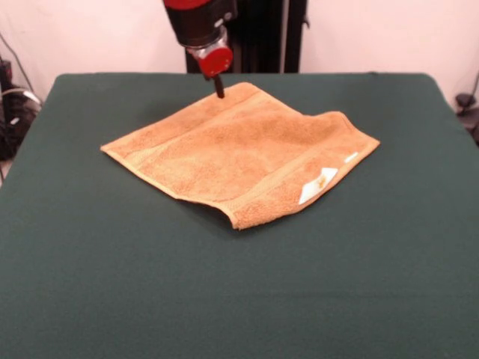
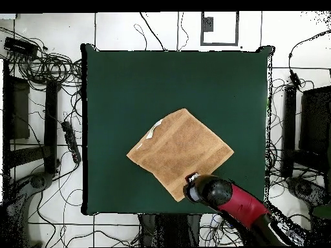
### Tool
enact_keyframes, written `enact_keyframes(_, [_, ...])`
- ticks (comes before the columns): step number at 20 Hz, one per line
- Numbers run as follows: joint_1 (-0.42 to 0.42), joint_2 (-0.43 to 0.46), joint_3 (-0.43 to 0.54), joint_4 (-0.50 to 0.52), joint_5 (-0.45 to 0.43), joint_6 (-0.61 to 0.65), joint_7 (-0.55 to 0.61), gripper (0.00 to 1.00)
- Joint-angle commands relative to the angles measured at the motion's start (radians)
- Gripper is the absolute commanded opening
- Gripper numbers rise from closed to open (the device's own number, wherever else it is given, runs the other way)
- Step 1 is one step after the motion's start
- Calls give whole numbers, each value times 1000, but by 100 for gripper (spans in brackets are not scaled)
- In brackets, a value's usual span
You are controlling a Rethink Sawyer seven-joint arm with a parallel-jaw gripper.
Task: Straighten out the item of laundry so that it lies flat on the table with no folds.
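The table (image 1: 90,284) fills most of the front view, a broad dark green top that runs well beyond everything on it. The overhead view shows it as a near square with floor tiles and tangled cables (image 2: 48,71) around it.

The towel (image 1: 239,153) lies near the middle of the table, a little toward the robot's side, turned so that it sits as a diamond (corners pointing at the table's edges). It is orange-tan, with a woven band along its borders. Most of it lies flat, but the corner nearest the front camera is lifted and curls under, casting a shadow on the green, and the right-hand part in that view shows a soft ridge.

The arm (image 2: 239,203), red and black, reaches in from the robot's side and ends over the towel's far corner in the front view.

The gripper (image 1: 218,87) shows as a dark tip below a red cap, touching or just above that corner; whether its fingers are spread or pressed together cannot be told.

A small white tag (image 1: 317,185) sits near the towel's right edge.
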Motion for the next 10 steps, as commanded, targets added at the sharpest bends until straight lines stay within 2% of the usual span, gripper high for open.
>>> enact_keyframes(1, [41,48,130,86,98,-100,194,100])
enact_keyframes(10, [43,114,209,105,155,-207,212,100])
